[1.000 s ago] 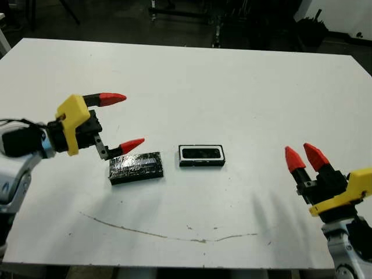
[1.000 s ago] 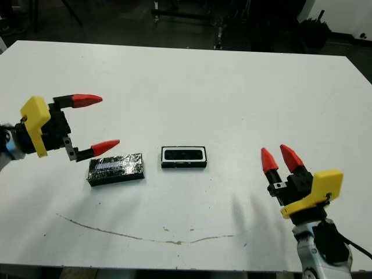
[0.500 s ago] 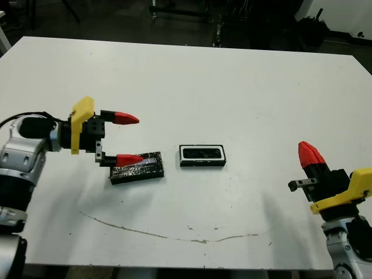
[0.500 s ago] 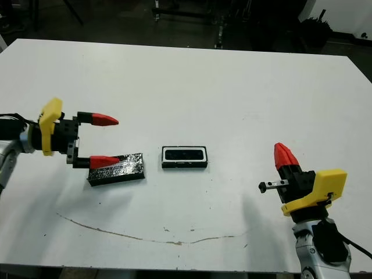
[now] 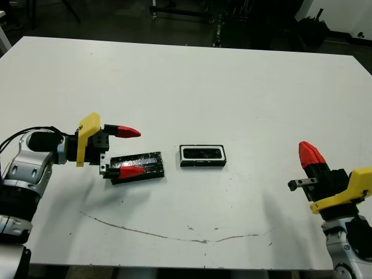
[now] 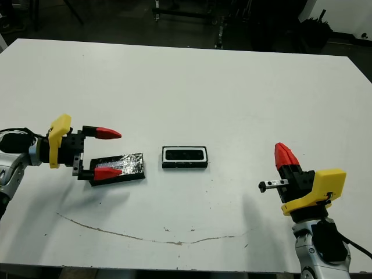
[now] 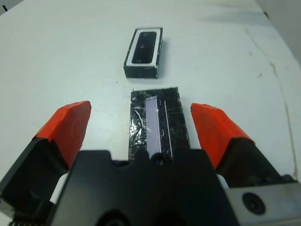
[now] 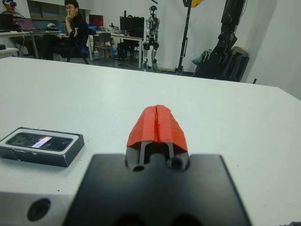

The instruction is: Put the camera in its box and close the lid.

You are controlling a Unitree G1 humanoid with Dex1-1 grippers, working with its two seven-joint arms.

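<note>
1. Since half a second ago the left gripper has dropped lower and closer to the lid, so its nearer red finger now shows over the lid's left end; a second ago that gripper was higher and tilted.
2. Left jaws stand wide, one finger on each side of the lid's left end, as the left wrist view shows; whether they touch it cannot be told.
3. The right gripper matches half a second ago: its two red tips are pressed together, holding nothing, above the table's right front area and well apart from the box. A second ago the tips were parted.
4. The box sits near the middle of the table, just to the right of the lid with a bare gap between them. The camera lies inside it, dark against the white lining.
5. The lid lies flat on the table, off the box, its crinkly shiny top and pale stripe facing up.
6. The table is white, with a thin dark scuff line curving along its front part.
7. Beyond the table, the right wrist view shows a person seated at a desk, a standing humanoid robot, monitors and dark equipment stands.
</note>
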